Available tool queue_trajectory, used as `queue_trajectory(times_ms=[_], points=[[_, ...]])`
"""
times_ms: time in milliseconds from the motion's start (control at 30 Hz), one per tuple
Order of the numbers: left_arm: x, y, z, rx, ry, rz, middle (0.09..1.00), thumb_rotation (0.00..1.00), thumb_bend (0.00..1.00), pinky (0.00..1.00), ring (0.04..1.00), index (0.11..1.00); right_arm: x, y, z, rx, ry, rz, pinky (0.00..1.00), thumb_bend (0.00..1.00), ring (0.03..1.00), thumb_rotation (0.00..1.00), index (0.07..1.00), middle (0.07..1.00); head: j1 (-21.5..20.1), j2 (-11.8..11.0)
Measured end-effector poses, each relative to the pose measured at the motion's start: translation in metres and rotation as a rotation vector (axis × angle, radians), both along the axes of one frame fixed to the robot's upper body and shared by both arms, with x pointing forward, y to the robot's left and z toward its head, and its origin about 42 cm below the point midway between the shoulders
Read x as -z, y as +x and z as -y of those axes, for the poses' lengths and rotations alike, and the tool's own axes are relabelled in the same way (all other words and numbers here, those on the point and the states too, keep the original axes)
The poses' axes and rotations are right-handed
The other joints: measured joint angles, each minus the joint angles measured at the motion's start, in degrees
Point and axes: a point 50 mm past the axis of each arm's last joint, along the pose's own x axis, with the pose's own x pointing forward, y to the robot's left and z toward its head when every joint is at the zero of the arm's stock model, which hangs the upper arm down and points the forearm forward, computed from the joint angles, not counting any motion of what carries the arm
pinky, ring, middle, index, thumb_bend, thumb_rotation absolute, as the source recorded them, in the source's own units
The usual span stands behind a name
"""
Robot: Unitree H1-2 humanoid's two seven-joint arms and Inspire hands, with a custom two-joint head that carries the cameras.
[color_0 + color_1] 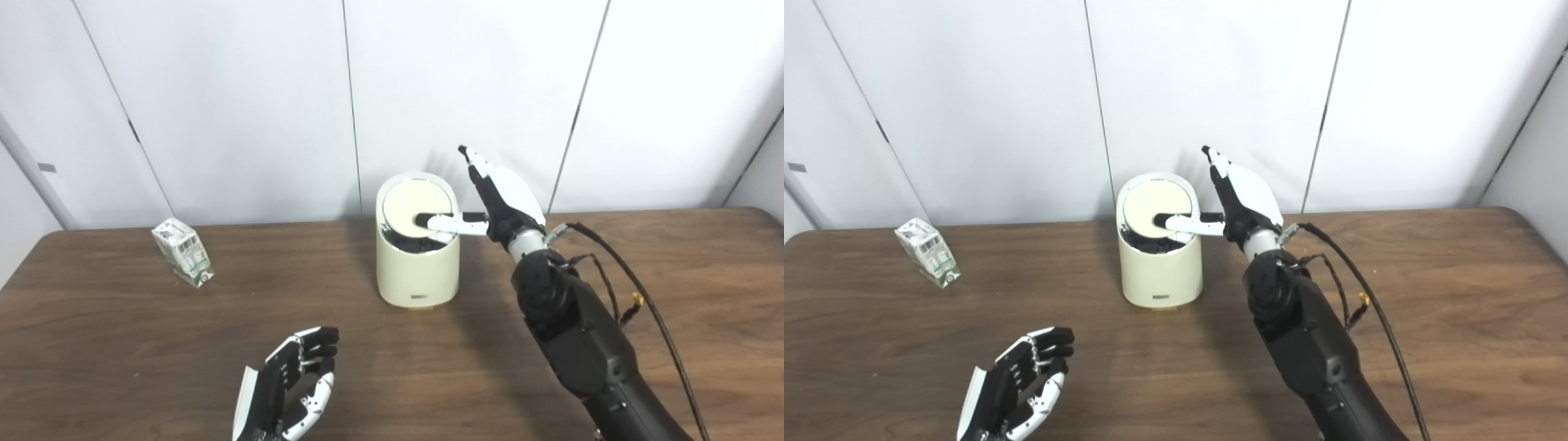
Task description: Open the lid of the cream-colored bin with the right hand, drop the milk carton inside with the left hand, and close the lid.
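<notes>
One thumb of right hand (pixel 499 205) props lid (pixel 416 205) tilted, fingers splayed; hold steady. Left hand (pixel 291 383) empty, half-curled; carton (pixel 182 252) at 10 o'clock of it.

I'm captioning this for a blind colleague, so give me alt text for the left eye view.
The robot's right hand presses its thumb on the tilted round lid of a cream-colored cylindrical bin on a brown wooden table, exposing a dark gap. A small green-and-white milk carton lies far left; the left hand waits half-curled, near the front edge.
</notes>
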Motion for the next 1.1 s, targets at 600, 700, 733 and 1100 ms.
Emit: queue_trajectory(times_ms=[600,700,733,1100], points=[[0.000,0.000,0.001,-0.002,-0.003,0.001,0.731,0.17,0.18,0.62,0.703,0.727,-0.021,0.005,-0.016,-0.010,-0.066,0.107,1.00,0.97,1.000,0.26,1.000,1.000,0.1,0.2],[0.000,0.000,0.002,-0.002,-0.004,0.002,0.726,0.19,0.18,0.61,0.696,0.723,-0.022,0.004,-0.017,-0.010,-0.075,0.121,1.00,0.99,1.000,0.23,1.000,1.000,0.0,0.2],[0.000,0.000,0.002,-0.002,-0.004,0.002,0.725,0.18,0.18,0.61,0.696,0.723,-0.022,0.004,-0.018,-0.010,-0.080,0.127,1.00,0.99,1.000,0.22,1.000,1.000,0.0,0.2],[-0.001,0.001,0.002,-0.002,-0.006,0.005,0.726,0.17,0.18,0.60,0.694,0.723,-0.027,0.002,-0.022,-0.015,-0.116,0.173,1.00,0.96,1.000,0.20,1.000,1.000,-0.3,0.2]])
